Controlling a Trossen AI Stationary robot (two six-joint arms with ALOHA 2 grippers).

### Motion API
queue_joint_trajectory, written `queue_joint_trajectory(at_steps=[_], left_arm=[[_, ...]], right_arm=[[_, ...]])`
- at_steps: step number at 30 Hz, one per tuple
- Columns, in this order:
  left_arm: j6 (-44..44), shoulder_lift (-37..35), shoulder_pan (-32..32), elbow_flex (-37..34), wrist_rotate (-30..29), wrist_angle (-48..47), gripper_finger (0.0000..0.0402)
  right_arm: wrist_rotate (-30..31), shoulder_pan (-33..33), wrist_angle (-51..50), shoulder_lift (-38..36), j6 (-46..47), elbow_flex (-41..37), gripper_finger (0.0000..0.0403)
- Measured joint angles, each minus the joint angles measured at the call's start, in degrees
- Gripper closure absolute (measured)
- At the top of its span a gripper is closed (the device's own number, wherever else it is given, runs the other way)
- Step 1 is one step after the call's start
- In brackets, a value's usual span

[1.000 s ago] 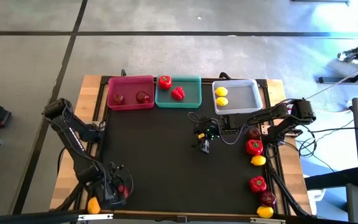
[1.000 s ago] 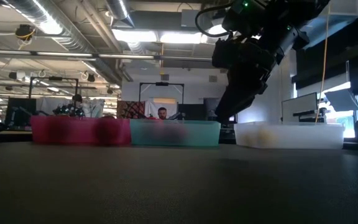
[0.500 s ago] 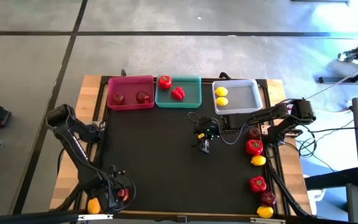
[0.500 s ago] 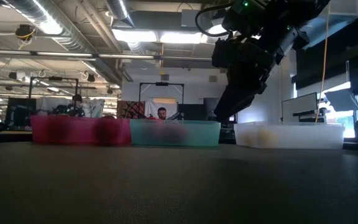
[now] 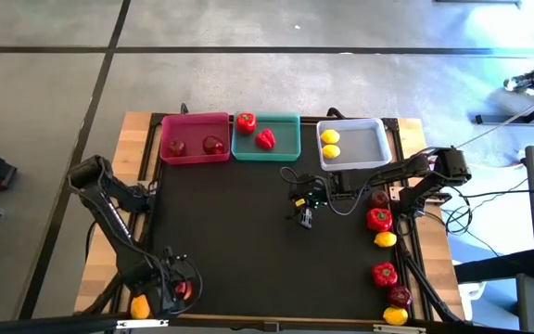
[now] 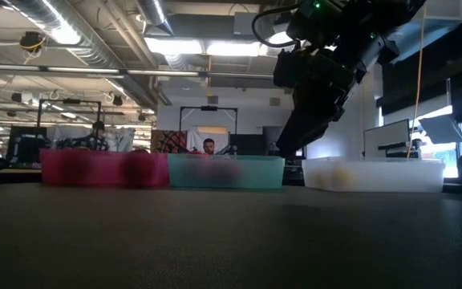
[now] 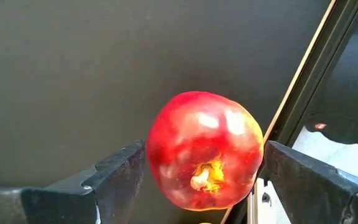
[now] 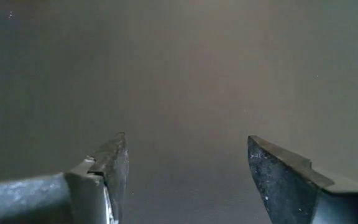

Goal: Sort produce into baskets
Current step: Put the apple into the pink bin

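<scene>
A red apple lies on the black mat at the table's near left corner. My left gripper points down over it, open, with one finger on each side of the apple. A lemon lies just to its left on the wooden edge. My right gripper hangs open above the middle of the mat, with nothing between its fingers. Along the far edge stand a pink basket with two apples, a teal basket with two peppers, and a white basket with two lemons. My left gripper comes at the apple from above, its fingers standing at the apple's two sides. The apple fills the gap between them and rests on the mat. Whether the fingers touch it, I cannot tell.
Several pieces of produce line the table's right edge: an apple, a pepper, a lemon, another pepper, an apple and a lemon. The black mat lies bare between the arms.
My left gripper has sunk onto the apple at the near left corner and shifted slightly toward the right, then kept still. Its fingers have kept the same gap.
</scene>
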Motion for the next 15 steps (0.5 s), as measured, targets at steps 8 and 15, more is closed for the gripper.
queue_joint_trajectory(at_steps=[8,15], left_arm=[[-1.23,0.18,0.00,0.00,0.05,-0.76,0.0058],[-1.78,0.63,0.00,0.00,1.46,1.46,0.0005]], right_arm=[[1.07,0.02,0.00,0.00,-0.02,0.00,0.0143],[1.16,0.02,0.33,0.00,-0.02,0.00,0.0143]])
